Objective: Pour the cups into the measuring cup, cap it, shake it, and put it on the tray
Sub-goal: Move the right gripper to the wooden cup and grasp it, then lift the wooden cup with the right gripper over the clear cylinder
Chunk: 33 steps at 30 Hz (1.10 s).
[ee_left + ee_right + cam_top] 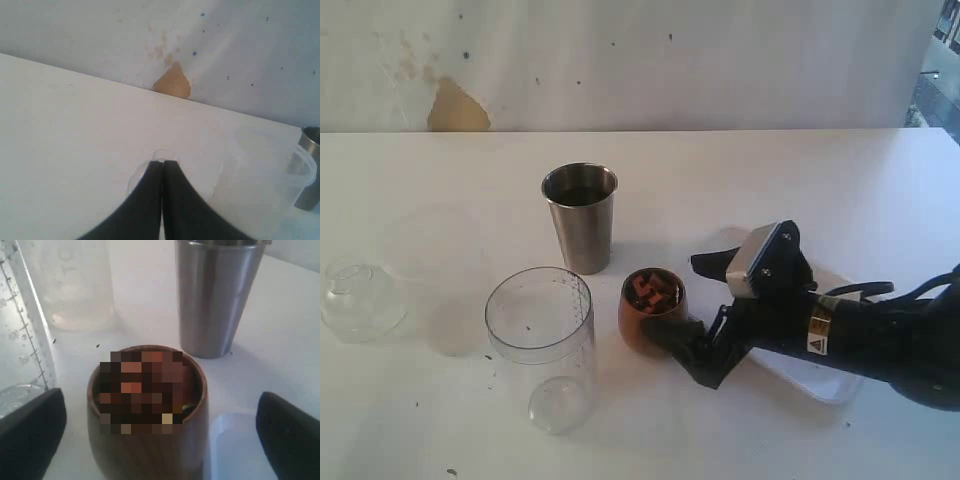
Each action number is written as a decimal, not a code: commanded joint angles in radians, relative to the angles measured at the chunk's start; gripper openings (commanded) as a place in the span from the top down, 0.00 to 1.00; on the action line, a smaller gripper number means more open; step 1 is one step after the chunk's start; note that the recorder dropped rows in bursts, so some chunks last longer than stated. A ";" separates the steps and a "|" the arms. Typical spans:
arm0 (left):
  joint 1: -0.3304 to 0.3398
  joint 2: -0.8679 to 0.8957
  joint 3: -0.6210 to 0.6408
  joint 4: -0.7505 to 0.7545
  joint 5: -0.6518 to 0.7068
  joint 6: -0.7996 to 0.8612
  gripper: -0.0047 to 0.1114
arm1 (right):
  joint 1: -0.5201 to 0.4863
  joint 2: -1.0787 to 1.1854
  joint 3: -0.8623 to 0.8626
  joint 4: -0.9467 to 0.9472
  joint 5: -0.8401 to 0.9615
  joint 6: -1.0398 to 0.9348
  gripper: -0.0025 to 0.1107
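The brown wooden cup stands upright with something in it, between the open fingers of my right gripper. Both fingers stand apart from its sides. Behind it stands the steel tumbler. The clear measuring cup stands uncapped to the left of the wooden cup. The dome cap lies at the far left, and my left gripper is shut short of it, pointing toward it, holding nothing. The white tray lies mostly under my right arm.
A frosted plastic cup stands between the cap and the measuring cup. A wall with a brown patch runs along the table's far edge. My left arm does not show in the exterior view.
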 commanded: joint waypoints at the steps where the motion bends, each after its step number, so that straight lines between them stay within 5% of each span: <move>1: 0.001 -0.005 0.000 0.006 -0.015 -0.003 0.95 | 0.023 0.032 -0.039 0.013 0.025 -0.012 0.14; 16: 0.001 -0.005 0.000 0.006 -0.015 -0.003 0.95 | 0.087 0.141 -0.143 0.042 0.069 -0.010 0.14; 18: 0.001 -0.005 0.000 0.006 -0.015 -0.003 0.95 | 0.099 0.144 -0.157 0.051 0.111 -0.010 0.22; 20: 0.001 -0.005 0.000 0.006 -0.015 -0.003 0.95 | 0.103 0.144 -0.170 0.073 0.182 -0.008 0.40; 22: 0.001 -0.005 0.000 0.006 -0.015 -0.003 0.95 | 0.103 0.142 -0.170 0.069 0.189 0.004 0.76; 24: 0.001 -0.005 0.000 0.006 -0.015 -0.003 0.95 | 0.103 0.132 -0.170 0.057 0.180 0.029 0.98; 33: 0.001 -0.005 0.000 0.006 -0.015 -0.003 0.95 | 0.103 -0.096 -0.170 0.019 0.154 0.077 0.98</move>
